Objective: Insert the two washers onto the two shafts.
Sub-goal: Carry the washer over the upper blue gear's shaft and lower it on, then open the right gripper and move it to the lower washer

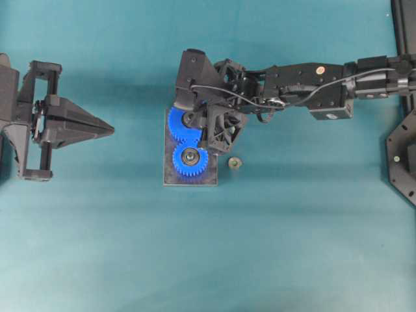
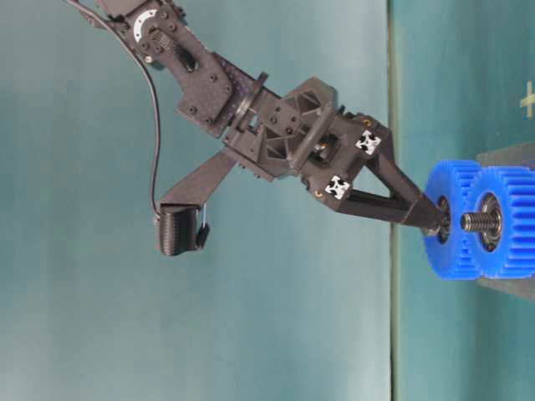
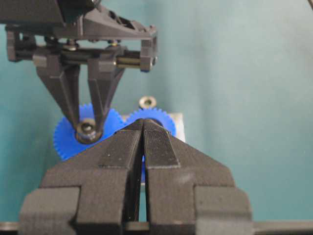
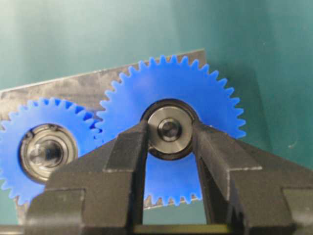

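Wrist-view washer (image 4: 169, 130), seemingly between fingertips (image 4: 132, 142)

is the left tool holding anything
No, the left tool sits shut and empty, well apart from the gear plate.

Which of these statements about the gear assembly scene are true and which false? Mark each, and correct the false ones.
1. The right gripper has its fingers either side of a washer at the hub of a blue gear. True.
2. The left gripper is open. False: its fingers are pressed together.
3. Two blue gears mesh on a plate. True.
4. A small loose ring rests on the plate. False: it lies on the teal table beside the plate.
5. The left gripper touches a gear. False: it hangs apart.
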